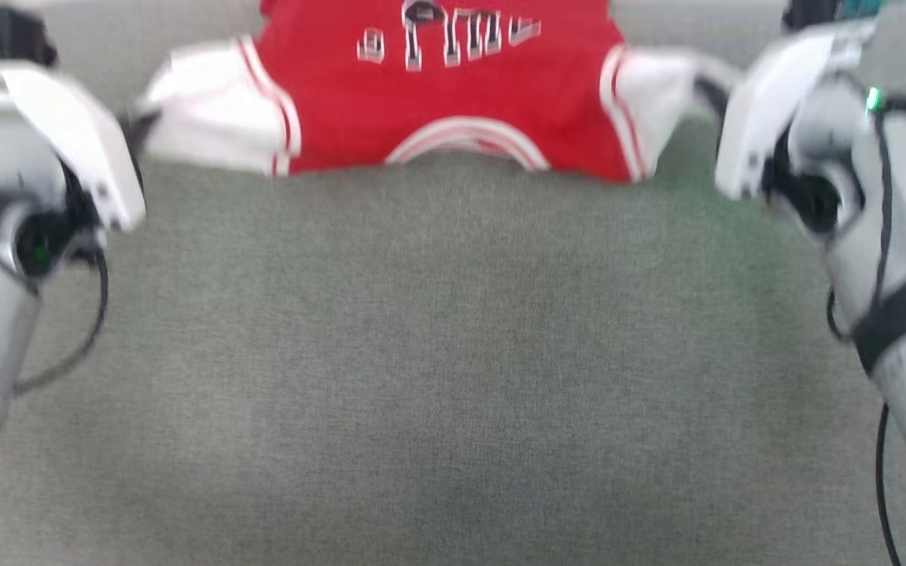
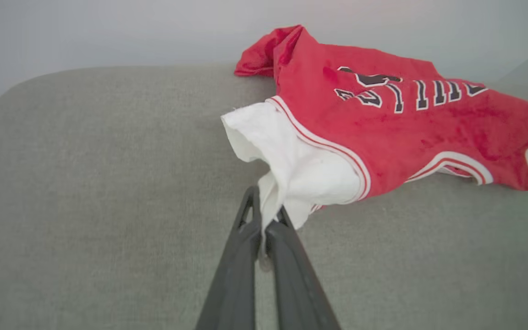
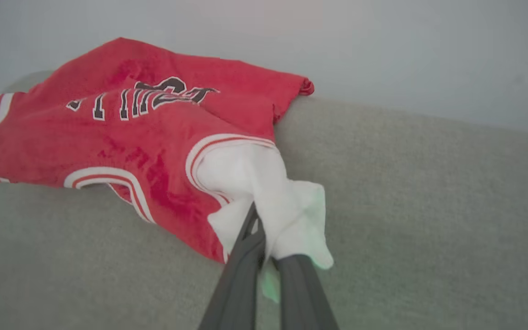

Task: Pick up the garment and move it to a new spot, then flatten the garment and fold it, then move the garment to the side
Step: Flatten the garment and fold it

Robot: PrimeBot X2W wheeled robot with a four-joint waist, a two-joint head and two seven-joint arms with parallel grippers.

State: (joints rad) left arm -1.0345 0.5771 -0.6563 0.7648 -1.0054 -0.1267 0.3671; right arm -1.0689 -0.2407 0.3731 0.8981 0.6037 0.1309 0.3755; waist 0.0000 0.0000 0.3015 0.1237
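Note:
The garment (image 1: pixel 453 102), a red jersey T-shirt with white sleeves and black lettering, lies spread across the far part of the grey cloth surface, collar toward me. My left gripper (image 1: pixel 137 127) is at the tip of the sleeve on the left. In the left wrist view the left gripper (image 2: pixel 264 217) is shut on that white sleeve of the garment (image 2: pixel 383 123). My right gripper (image 1: pixel 708 90) meets the other sleeve. In the right wrist view the right gripper (image 3: pixel 260 231) is shut on a bunched white sleeve of the garment (image 3: pixel 108 137). The hem end is crumpled at the far edge.
The grey-green cloth surface (image 1: pixel 453 354) stretches wide between my two pale forearms toward me. Its rounded far edge (image 2: pixel 108 73) runs just behind the garment, with a plain pale wall beyond. Black cables hang beside both arms.

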